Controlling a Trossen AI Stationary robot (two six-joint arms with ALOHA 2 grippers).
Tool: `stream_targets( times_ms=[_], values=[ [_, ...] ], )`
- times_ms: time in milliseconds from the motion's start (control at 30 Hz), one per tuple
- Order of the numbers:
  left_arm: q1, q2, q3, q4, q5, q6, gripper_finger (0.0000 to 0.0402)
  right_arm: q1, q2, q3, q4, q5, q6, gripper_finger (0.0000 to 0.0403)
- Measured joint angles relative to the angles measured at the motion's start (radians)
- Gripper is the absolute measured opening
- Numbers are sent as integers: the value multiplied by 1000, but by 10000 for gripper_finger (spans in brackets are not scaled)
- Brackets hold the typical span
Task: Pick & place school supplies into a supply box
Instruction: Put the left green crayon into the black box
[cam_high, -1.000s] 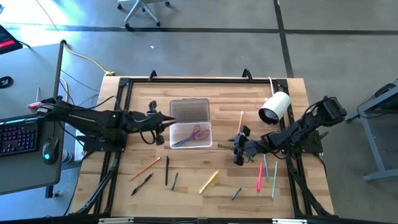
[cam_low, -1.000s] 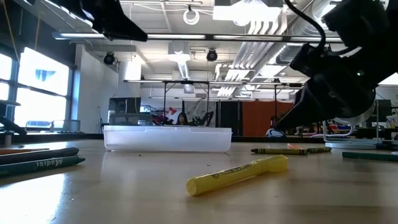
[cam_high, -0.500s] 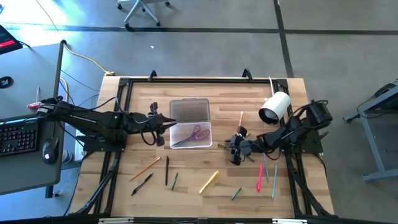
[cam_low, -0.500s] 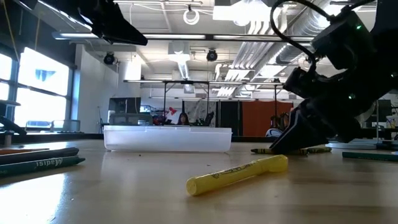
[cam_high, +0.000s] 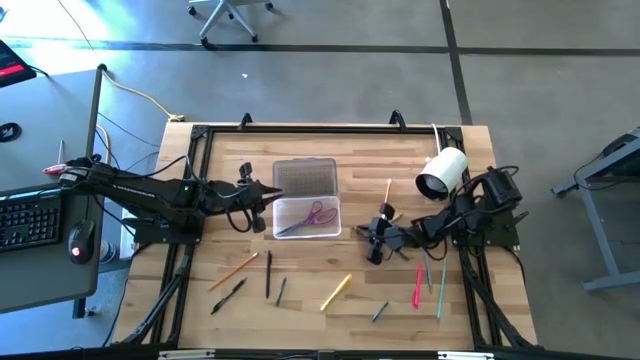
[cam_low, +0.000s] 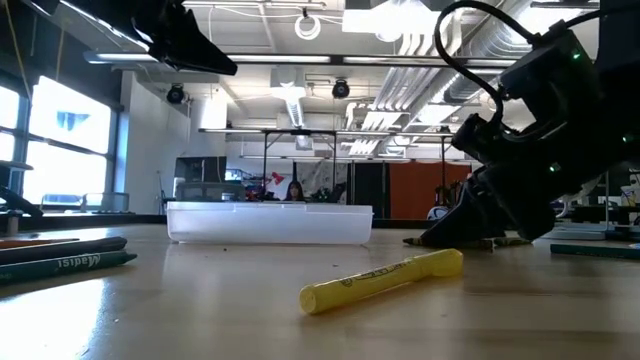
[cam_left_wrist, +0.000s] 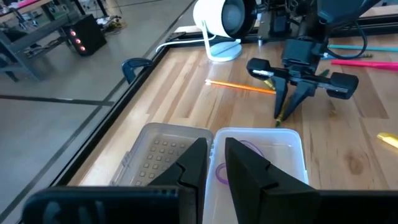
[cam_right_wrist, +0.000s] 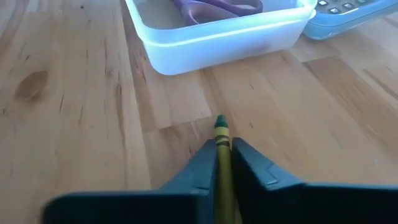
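High view: the supply box (cam_high: 307, 217) lies open on the table (cam_high: 340, 150), its greyish lid (cam_high: 306, 177) folded back on the far side, and pink-purple scissors (cam_high: 318, 212) lie inside it. The left gripper (cam_high: 268, 193) hovers at the box's left edge. The right gripper (cam_high: 375, 235) sits low to the right of the box, near an orange pencil (cam_high: 388, 189) and the white lamp (cam_high: 441, 172). A yellow marker (cam_high: 336, 291), an orange pen (cam_high: 233, 270), several dark pens (cam_high: 268, 274) and a pink marker (cam_high: 417, 284) lie scattered on the near side of the box. Finger state cannot be read from this height.

Low view: the box (cam_low: 270, 222) shows as a clear tray, with the yellow marker (cam_low: 382, 281) lying in front of it. The right gripper (cam_low: 450, 232) is down at the table surface, right of the box.

Left wrist view: the left fingers (cam_left_wrist: 189, 165) stand close together with a narrow gap, holding nothing, above the box rim (cam_left_wrist: 258, 132). The right gripper (cam_left_wrist: 289, 106) is seen beyond the box, tips on the wood.

Right wrist view: only here is the grip plain. The right fingers (cam_right_wrist: 202, 165) are closed on a green-and-yellow crayon (cam_right_wrist: 221, 140), whose tip points towards the box wall (cam_right_wrist: 217, 43), near but apart from it. The scissors (cam_right_wrist: 214, 6) show inside the box.
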Motion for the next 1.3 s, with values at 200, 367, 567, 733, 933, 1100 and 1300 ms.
stream_targets(
  times_ms=[200,367,567,733,933,1100,1300],
  values=[
    [0,0,0,0,-1,-8,92,1,-34,-2,103,-48,0,21],
    [0,8,1,2,-2,-11,92,4,-172,1,120,-85,14,7],
    [0,23,1,1,-2,4,92,-14,-291,100,55,-55,-161,16],
    [0,23,1,5,-26,19,92,-94,-243,355,-268,-220,-283,7],
    [0,23,1,4,-26,19,92,-186,-28,579,-402,-338,-404,21],
    [0,23,1,1,-21,18,92,-237,129,699,-404,-415,-428,14],
    [0,23,1,0,-18,18,92,-276,199,784,-512,-540,-348,23]
  ],
)
